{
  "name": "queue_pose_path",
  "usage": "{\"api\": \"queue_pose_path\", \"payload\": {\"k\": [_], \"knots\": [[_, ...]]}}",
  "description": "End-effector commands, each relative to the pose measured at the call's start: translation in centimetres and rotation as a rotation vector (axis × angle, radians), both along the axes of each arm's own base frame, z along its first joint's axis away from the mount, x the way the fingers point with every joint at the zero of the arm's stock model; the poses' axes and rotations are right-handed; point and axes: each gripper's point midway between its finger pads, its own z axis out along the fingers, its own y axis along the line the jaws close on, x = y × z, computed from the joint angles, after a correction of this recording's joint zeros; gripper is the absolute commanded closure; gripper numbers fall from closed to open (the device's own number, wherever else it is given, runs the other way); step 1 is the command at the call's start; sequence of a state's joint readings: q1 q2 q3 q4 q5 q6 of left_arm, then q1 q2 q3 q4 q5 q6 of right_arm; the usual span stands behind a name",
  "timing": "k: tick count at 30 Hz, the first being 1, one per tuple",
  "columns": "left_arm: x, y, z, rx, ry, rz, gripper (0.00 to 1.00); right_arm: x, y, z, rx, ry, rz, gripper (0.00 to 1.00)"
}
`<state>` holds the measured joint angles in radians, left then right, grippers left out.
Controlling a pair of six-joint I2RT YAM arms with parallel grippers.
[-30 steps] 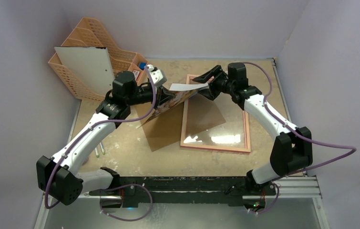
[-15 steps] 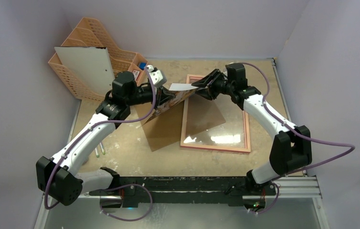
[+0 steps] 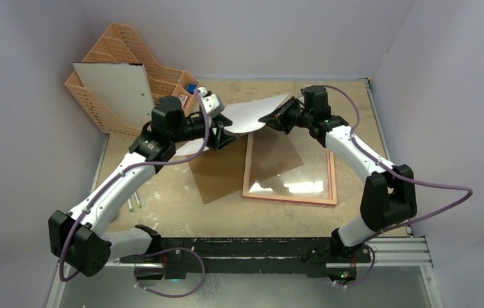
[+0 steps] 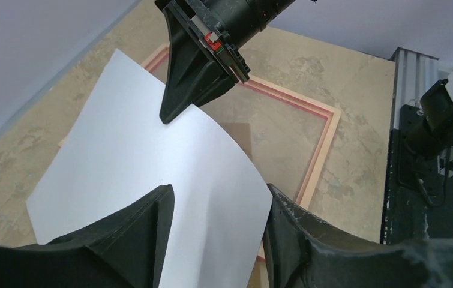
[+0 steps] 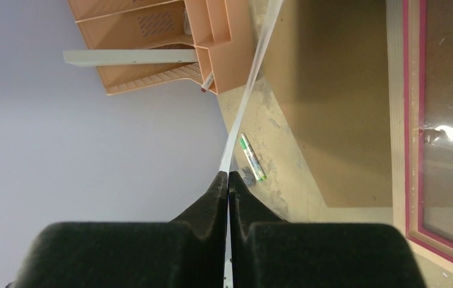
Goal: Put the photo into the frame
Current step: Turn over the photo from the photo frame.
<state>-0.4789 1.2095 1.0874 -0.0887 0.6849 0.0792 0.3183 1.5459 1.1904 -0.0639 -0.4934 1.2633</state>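
The photo (image 3: pixel 252 114) hangs white side up above the far-left corner of the frame (image 3: pixel 332 173), which lies flat on the counter (image 3: pixel 175 212). The right pincer (image 3: pixel 272 119) is clenched on one edge. The left pincer (image 3: pixel 221 131) stands released around the opposite corner. Risk: with single-edge support the sheet may sag, twist or snag the frame border.
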Motion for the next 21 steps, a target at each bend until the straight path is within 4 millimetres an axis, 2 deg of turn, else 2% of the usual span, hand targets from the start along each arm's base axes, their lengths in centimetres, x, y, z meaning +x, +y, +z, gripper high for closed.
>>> {"api": "queue_pose_path", "payload": {"k": [1,3,6,9,11,13,16,21], "knots": [[-1.5,-0.5,2.9,-0.055,-0.019,-0.058,0.39,0.8,-0.3,1.7,0.018,-0.063,0.016,0.99],[-2.5,-0.7,3.1,-0.067,-0.018,-0.114,0.32,1.3,-0.8,1.7,0.002,-0.085,0.009,1.00],[-3.6,-0.9,3.9,-0.102,-0.035,-0.156,0.29,1.8,-1.9,0.8,-0.052,-0.121,0.006,1.00],[-4.1,-1.0,4.9,-0.157,-0.031,-0.167,0.27,2.3,-3.2,-0.6,-0.123,-0.196,0.026,1.00],[-4.0,-1.1,5.3,-0.192,-0.012,-0.148,0.26,1.9,-4.0,-2.4,-0.177,-0.236,0.083,1.00],[-3.2,-1.1,5.1,-0.225,0.026,-0.100,0.26,1.6,-5.3,-4.5,-0.231,-0.259,0.136,1.00],[-0.9,-1.0,4.1,-0.261,0.106,0.019,0.25,1.3,-7.5,-8.0,-0.342,-0.264,0.197,1.00],[2.4,-1.1,0.8,-0.277,0.290,0.182,0.25,1.4,-11.7,-13.0,-0.580,-0.201,0.233,1.00]]}}
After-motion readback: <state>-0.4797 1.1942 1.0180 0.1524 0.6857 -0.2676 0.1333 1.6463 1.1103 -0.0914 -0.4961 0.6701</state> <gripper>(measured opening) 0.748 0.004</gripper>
